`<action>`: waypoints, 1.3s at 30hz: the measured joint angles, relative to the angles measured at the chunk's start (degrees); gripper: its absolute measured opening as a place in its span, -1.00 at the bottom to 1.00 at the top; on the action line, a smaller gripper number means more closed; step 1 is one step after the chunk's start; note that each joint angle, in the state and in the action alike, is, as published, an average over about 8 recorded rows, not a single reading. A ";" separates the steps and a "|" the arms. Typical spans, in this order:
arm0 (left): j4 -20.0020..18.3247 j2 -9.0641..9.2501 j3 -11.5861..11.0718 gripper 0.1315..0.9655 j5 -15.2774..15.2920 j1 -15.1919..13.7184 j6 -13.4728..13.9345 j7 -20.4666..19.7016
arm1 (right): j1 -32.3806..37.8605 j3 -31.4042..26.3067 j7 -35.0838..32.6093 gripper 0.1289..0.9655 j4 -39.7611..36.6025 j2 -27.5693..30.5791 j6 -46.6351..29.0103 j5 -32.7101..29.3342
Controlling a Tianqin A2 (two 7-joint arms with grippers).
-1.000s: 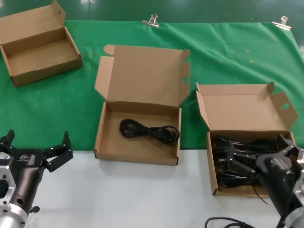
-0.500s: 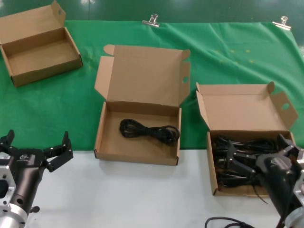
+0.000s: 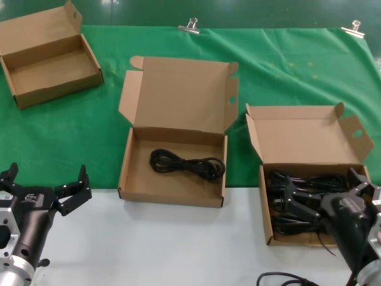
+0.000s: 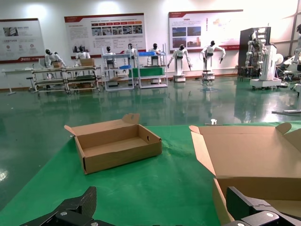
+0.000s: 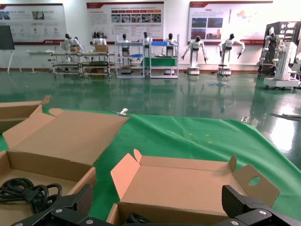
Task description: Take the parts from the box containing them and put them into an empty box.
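Arms low at the near edge of the bench, both angled forward and slightly inward. Left gripper [image 3: 44,185] parked over the white tabletop [image 3: 178,244] at the near left, fingers spread wide, holding nothing. Right gripper [image 3: 324,189] poised above the near part of the box containing them [image 3: 266,202], fingers likewise spread wide over the parts [image 3: 309,179]; whether the tips touch the cords, hard to say from the head view. One more black cord [image 3: 187,164] lying coiled on the floor of an empty box [image 3: 126,173], in the middle of the bench, lid folded back. Small plain box [image 3: 53,83] set at an angle on the green cloth [image 3: 286,71] at the far left, well apart from both arms. Wall posters [image 4: 106,30] in the hall behind carry print, too small to read. Two metal clips [image 3: 190,25] pinning the cloth's far edge.
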 joint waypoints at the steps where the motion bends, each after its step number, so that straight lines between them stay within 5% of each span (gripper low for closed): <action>1: 0.00 0.00 0.00 1.00 0.00 0.00 0.00 0.00 | 0.00 0.00 0.00 1.00 0.00 0.00 0.00 0.00; 39: 0.00 0.00 0.00 1.00 0.00 0.00 0.00 0.00 | 0.00 0.00 0.00 1.00 0.00 0.00 0.00 0.00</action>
